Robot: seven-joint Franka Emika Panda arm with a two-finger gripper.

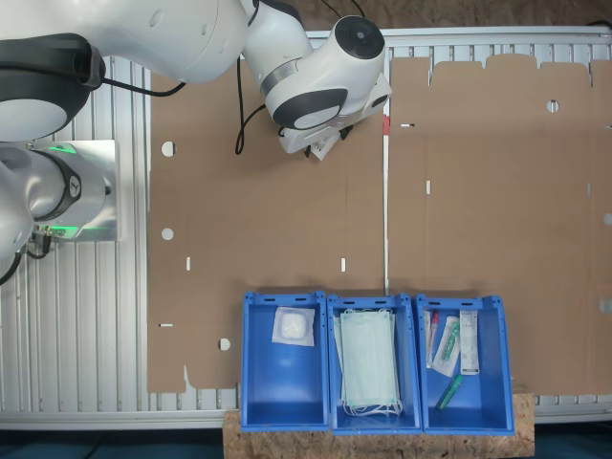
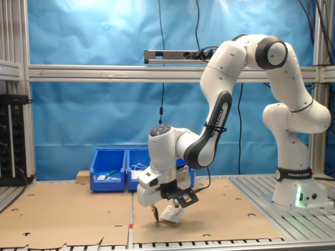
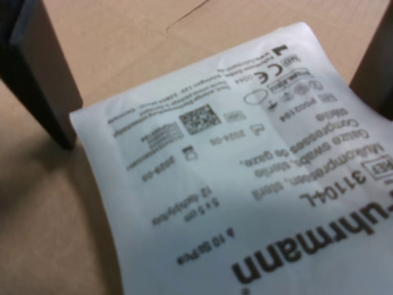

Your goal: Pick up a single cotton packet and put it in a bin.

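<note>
The cotton packet (image 3: 245, 184) is a flat white square with dark print. It spans the gap between my two dark fingers (image 3: 43, 74), tilted and slightly bowed. In the second exterior view the packet (image 2: 171, 214) sits slanted between my open fingers, on the cardboard near the front edge. In the first exterior view my wrist covers it, and the gripper (image 1: 325, 145) peeks out at the far side of the table. The bin (image 1: 285, 382) is blue and open-topped, at the first exterior view's left end of a row of three, with an unprinted pad packet (image 1: 293, 326) in it.
The middle bin (image 1: 334, 368) holds pale green masks (image 1: 368, 361). The third bin (image 1: 483, 402) holds tubes and long packets. Brown cardboard (image 1: 268, 220) covers the table between my gripper and the bins. The arm's base (image 2: 296, 183) stands at the second exterior view's right.
</note>
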